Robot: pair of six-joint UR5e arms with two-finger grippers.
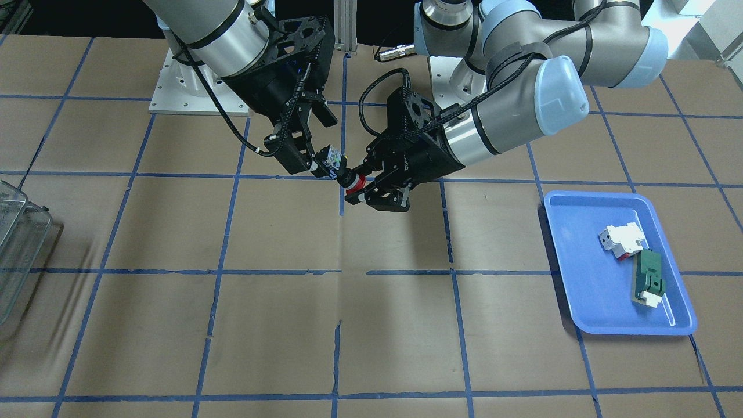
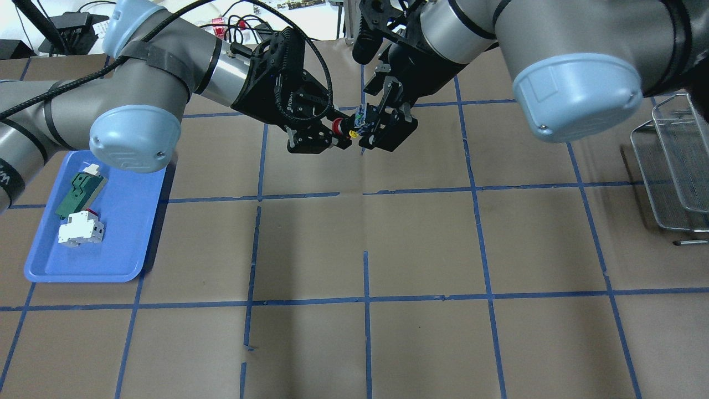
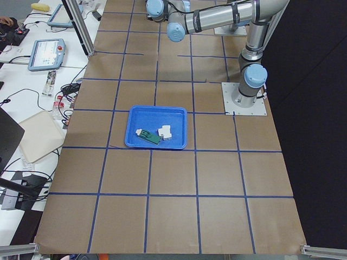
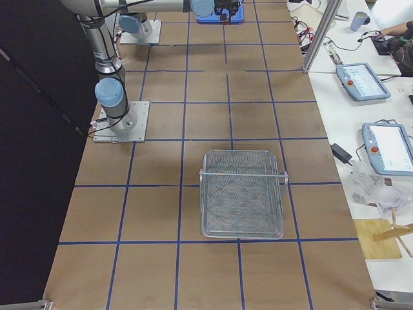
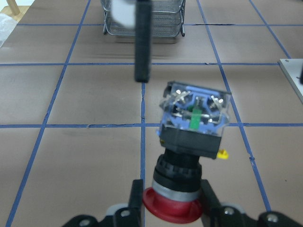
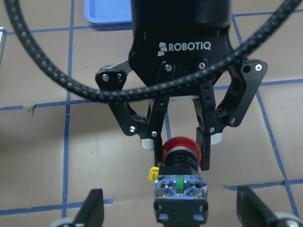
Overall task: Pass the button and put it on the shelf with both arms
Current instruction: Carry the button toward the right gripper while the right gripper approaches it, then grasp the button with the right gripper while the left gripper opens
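The button hangs in the air between both grippers over the table's middle. Its red cap points to my left gripper, and its bluish block points to my right gripper. In the right wrist view my left gripper is shut on the red cap. My right gripper is open, with its fingers wide on either side of the block, not touching it. The left wrist view shows the button held at its cap. It also shows in the overhead view.
A blue tray on my left side holds a white-and-red block and a green-and-white part. A wire mesh shelf basket stands on my right side; it also shows in the exterior right view.
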